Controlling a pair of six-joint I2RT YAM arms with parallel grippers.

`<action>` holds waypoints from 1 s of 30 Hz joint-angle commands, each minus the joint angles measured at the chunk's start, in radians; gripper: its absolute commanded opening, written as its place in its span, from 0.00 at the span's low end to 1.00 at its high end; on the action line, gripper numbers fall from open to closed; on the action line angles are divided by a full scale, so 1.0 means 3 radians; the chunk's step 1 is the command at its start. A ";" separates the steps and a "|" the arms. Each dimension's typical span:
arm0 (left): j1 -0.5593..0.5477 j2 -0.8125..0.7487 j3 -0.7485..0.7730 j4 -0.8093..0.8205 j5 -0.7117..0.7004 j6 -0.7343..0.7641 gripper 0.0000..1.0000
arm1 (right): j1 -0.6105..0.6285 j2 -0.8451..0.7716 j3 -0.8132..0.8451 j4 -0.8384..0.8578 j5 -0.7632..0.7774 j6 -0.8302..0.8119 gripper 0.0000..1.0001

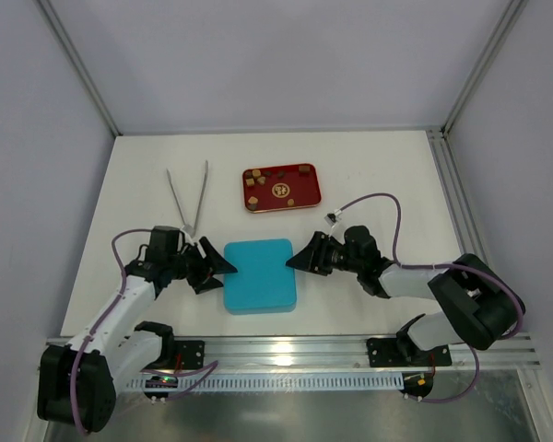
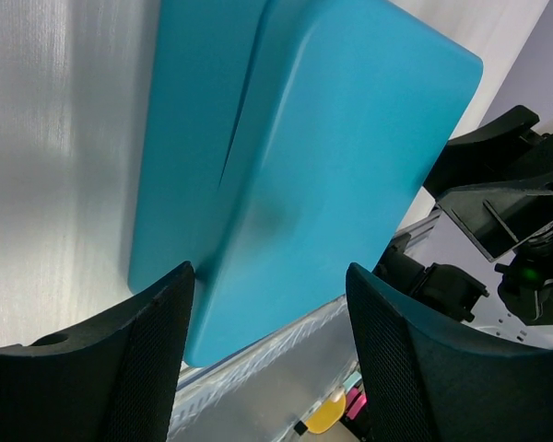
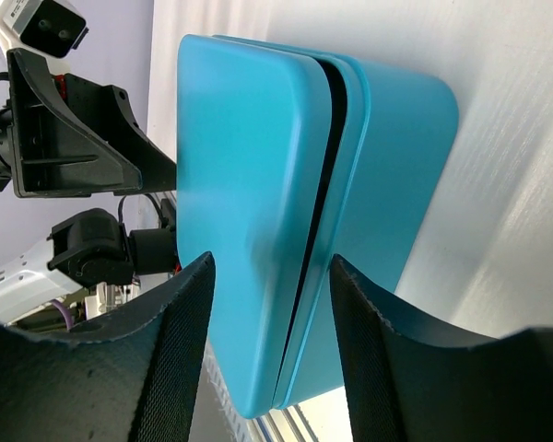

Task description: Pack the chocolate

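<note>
one blue box point(image 1: 259, 274), one tongs point(image 1: 190, 198), one red tray point(image 1: 300, 196) held roughly eight chocolate pieces point(image 1: 304, 169); emblem point(image 1: 279, 191) unreadable. left gripper point(image 1: 223, 274) and right gripper point(image 1: 296, 260) stood partly open, holding nothing.

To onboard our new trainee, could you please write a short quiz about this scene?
1. True or false: the blue box has its lid off.
2. Where are the chocolates? A: in the red tray; B: in the box; C: on the bare table.
3. Which tool lies left of the tray?
Key: 1 false; 2 A; 3 the metal tongs.
</note>
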 commanded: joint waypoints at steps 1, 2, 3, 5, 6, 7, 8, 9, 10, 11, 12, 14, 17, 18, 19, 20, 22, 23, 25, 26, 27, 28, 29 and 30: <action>0.0013 0.0031 0.0043 0.0128 0.0155 0.0040 0.65 | 0.0029 -0.0100 0.0113 0.0029 0.0064 -0.0080 0.54; 0.0013 0.0041 0.0048 0.0123 0.0160 0.0040 0.65 | 0.0034 -0.0100 0.0108 0.0029 0.0069 -0.0080 0.54; 0.0013 0.0052 0.0054 0.0128 0.0160 0.0045 0.65 | 0.0034 -0.0100 0.0108 0.0034 0.0069 -0.0070 0.53; 0.0013 0.0067 0.0054 0.0123 0.0170 0.0050 0.65 | 0.0050 -0.0089 0.0108 0.0034 0.0064 -0.0070 0.52; 0.0007 0.0077 0.0059 0.0123 0.0175 0.0050 0.65 | 0.0055 -0.0084 0.0108 0.0044 0.0064 -0.0070 0.52; 0.0007 0.0087 0.0064 0.0118 0.0181 0.0065 0.65 | 0.0060 -0.0079 0.0103 0.0054 0.0059 -0.0060 0.52; -0.0003 0.0098 0.0064 0.0123 0.0186 0.0070 0.65 | 0.0070 -0.0079 0.0103 0.0059 0.0058 -0.0060 0.52; -0.0008 0.0113 0.0064 0.0108 0.0196 0.0080 0.65 | 0.0070 -0.0084 0.0098 0.0059 0.0064 -0.0050 0.51; -0.0003 0.0118 0.0069 0.0103 0.0191 0.0096 0.64 | 0.0070 -0.0094 0.0093 0.0059 0.0069 -0.0050 0.51; -0.0008 0.0123 0.0059 0.0102 0.0191 0.0101 0.65 | 0.0075 -0.0105 0.0098 0.0059 0.0069 -0.0050 0.51; -0.0003 0.0138 0.0054 0.0097 0.0171 0.0106 0.65 | 0.0075 -0.0115 0.0098 0.0049 0.0069 -0.0050 0.51; -0.0008 0.0169 0.0049 0.0082 0.0170 0.0116 0.64 | 0.0085 -0.0145 0.0098 0.0019 0.0084 -0.0055 0.50; -0.0008 0.0195 0.0059 0.0062 0.0150 0.0126 0.64 | 0.0080 -0.0207 0.0093 -0.0032 0.0099 -0.0070 0.50; -0.0013 0.0195 0.0059 0.0062 0.0155 0.0132 0.64 | 0.0075 -0.0217 0.0093 -0.0048 0.0104 -0.0075 0.50; -0.0018 0.0200 0.0064 0.0056 0.0135 0.0142 0.64 | 0.0080 -0.0232 0.0093 -0.0063 0.0115 -0.0080 0.50; -0.0018 0.0220 0.0079 0.0026 0.0124 0.0147 0.64 | 0.0080 -0.0238 0.0088 -0.0073 0.0115 -0.0080 0.51; -0.0013 0.0231 0.0094 0.0026 0.0140 0.0162 0.64 | 0.0080 -0.0248 0.0082 -0.0089 0.0115 -0.0091 0.51; -0.0023 0.0231 0.0100 0.0021 0.0135 0.0167 0.64 | 0.0080 -0.0248 0.0087 -0.0094 0.0110 -0.0085 0.50; -0.0023 0.0226 0.0110 0.0021 0.0145 0.0167 0.64 | 0.0085 -0.0248 0.0087 -0.0099 0.0105 -0.0085 0.50; -0.0028 0.0231 0.0110 0.0016 0.0145 0.0167 0.64 | 0.0080 -0.0233 0.0093 -0.0099 0.0099 -0.0085 0.50; -0.0028 0.0236 0.0120 0.0016 0.0150 0.0172 0.64 | 0.0080 -0.0222 0.0098 -0.0099 0.0094 -0.0090 0.50; -0.0023 0.0236 0.0125 0.0016 0.0155 0.0178 0.64 | 0.0080 -0.0202 0.0103 -0.0094 0.0074 -0.0085 0.50; -0.0033 0.0251 0.0130 0.0016 0.0160 0.0178 0.64 | 0.0080 -0.0182 0.0108 -0.0084 0.0074 -0.0080 0.50; -0.0039 0.0261 0.0135 0.0016 0.0165 0.0183 0.64 | 0.0090 -0.0176 0.0108 -0.0069 0.0074 -0.0075 0.50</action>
